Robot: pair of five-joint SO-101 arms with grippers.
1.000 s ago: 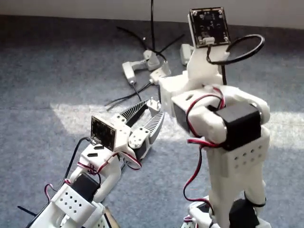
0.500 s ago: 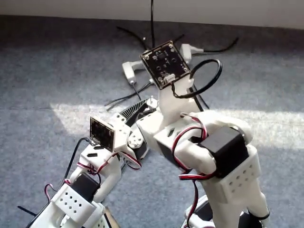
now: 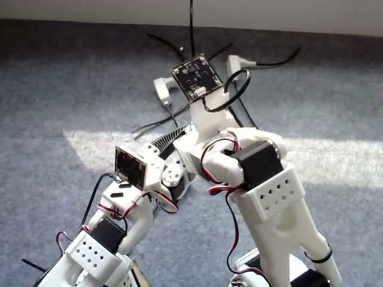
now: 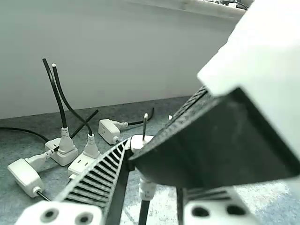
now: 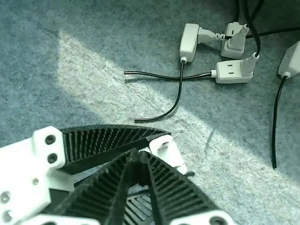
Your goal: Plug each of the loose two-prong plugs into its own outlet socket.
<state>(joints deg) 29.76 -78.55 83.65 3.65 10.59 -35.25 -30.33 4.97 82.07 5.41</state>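
A white two-prong plug (image 4: 139,140) sits at the tips of my left gripper (image 4: 140,152), which is shut on it, one prong pointing up and the black cord hanging below. In the right wrist view the same plug (image 5: 168,151) lies just beside my right gripper (image 5: 139,157), whose ribbed black fingers meet at the tips; I cannot tell if they pinch anything. In the high view the right arm's wrist (image 3: 206,116) hangs over the left gripper (image 3: 182,134). White outlet sockets (image 5: 232,69) with cords lie farther off on the carpet, several with plugs in them.
The floor is grey carpet (image 3: 72,89) with a sunlit band across it. A white adapter (image 5: 190,40) and a loose black cord (image 5: 161,96) lie beyond the grippers. Another white plug (image 3: 236,61) and a white piece (image 3: 163,88) lie near the wall.
The right arm has swung left and come down over the left gripper, bringing its wrist camera from the back right to above the held plug. The left arm has stayed put.
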